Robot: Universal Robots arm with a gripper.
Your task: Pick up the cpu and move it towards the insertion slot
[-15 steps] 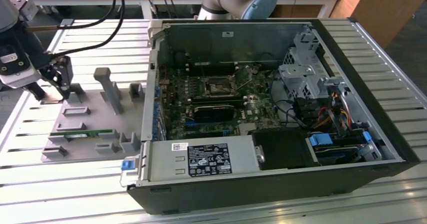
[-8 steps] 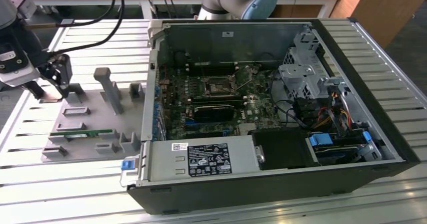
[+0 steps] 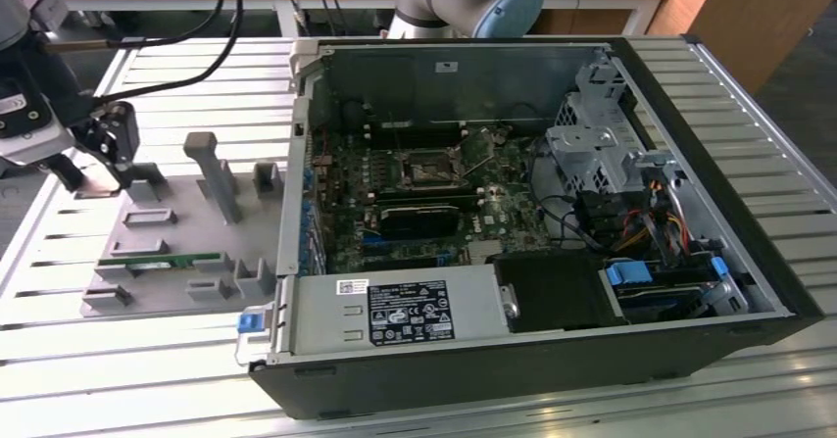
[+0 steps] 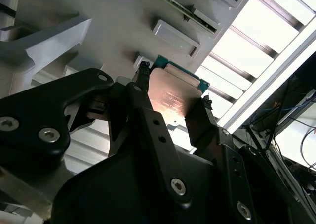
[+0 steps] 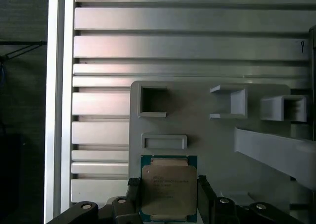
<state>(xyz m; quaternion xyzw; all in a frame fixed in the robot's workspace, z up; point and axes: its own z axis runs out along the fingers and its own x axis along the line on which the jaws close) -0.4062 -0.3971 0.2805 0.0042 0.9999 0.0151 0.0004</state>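
**Chip gripped at the tray, slot well away**

The cpu (image 5: 168, 187) sits between the two fingers of the claw (image 5: 168, 197). The black fingers (image 4: 143, 100) press on two opposite edges of the chip, so the claw reads as clamped on it. Its silvery top faces the claw, with a thin green rim showing along the far edge. Just under the claw is the grey tray (image 5: 212, 145) with its raised holders. Whether the chip rests on that tray or hangs just clear of it cannot be told.

Near the claw on the same tray lies a green memory stick (image 3: 157, 259). The tray sits on a slatted metal bench (image 3: 183, 75).

The insertion slot (image 3: 425, 170) is well apart from the claw, towards the exterior view's right. It lies on the board inside the open computer case (image 3: 732, 164), a shiny square frame with a dark centre.

As a judgement, the pick-up step is in hand and the grip looks made. The carry towards the slot is not yet done. That carry calls for enough height to clear the tray's posts and the near wall of the case. It also calls for a level chip and a steady grip on its thin edges.
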